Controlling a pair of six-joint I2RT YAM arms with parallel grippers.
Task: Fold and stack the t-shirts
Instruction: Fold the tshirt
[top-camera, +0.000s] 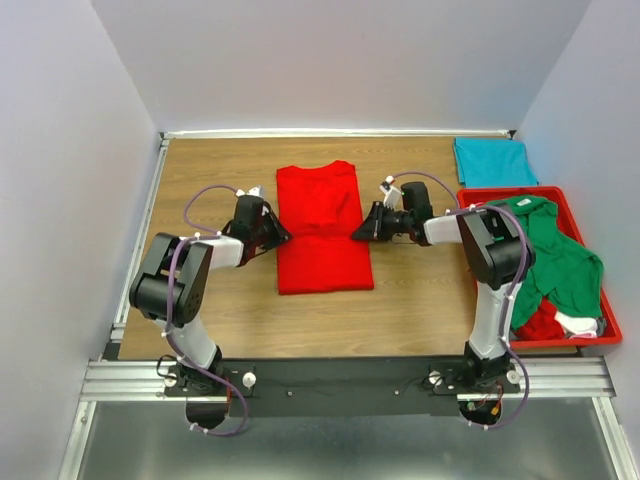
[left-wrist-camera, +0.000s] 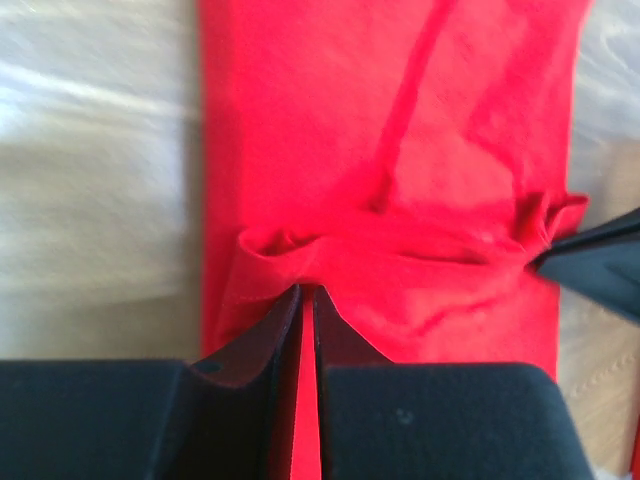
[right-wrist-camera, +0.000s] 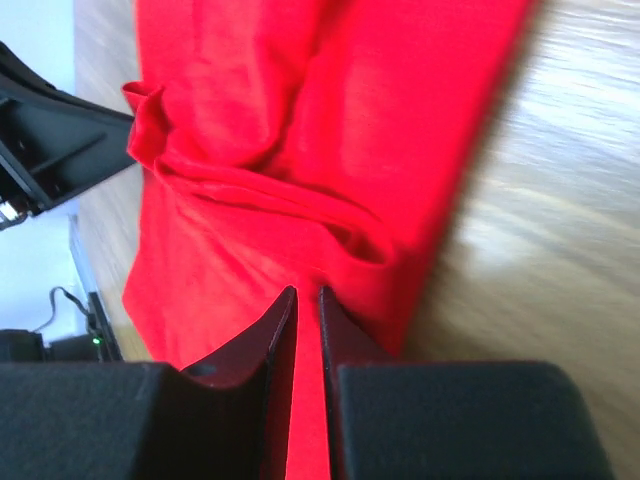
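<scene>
- The wooden counter (top-camera: 420, 300) carries all the work, with the arms bolted at its near edge.
- The red plastic tray (top-camera: 548, 191) sits at the counter's right side, beside the right arm.
- The red t-shirt (top-camera: 320, 230) lies in the middle of the counter as a long rectangle, sleeves already folded in. It is soft, light cotton that bunches at the least pinch and will sag between two holds. I judge the next fold needs matching grips on opposite side edges at the same height.
- A green t-shirt (top-camera: 560, 265) is heaped loosely in the tray, with some red and white cloth under it.
- A teal t-shirt (top-camera: 492, 162) lies folded flat at the far right corner of the counter, just beyond the tray. It looks like the likely base of the stack.
- The left gripper (top-camera: 283, 237) sits at the red shirt's left edge. Its fingers (left-wrist-camera: 265, 345) are nearly together, with a thin layer of red cloth pinched between them.
- The right gripper (top-camera: 356, 233) sits at the opposite edge. Its fingers (right-wrist-camera: 262, 345) are likewise closed on a bunched fold of the red shirt.
</scene>
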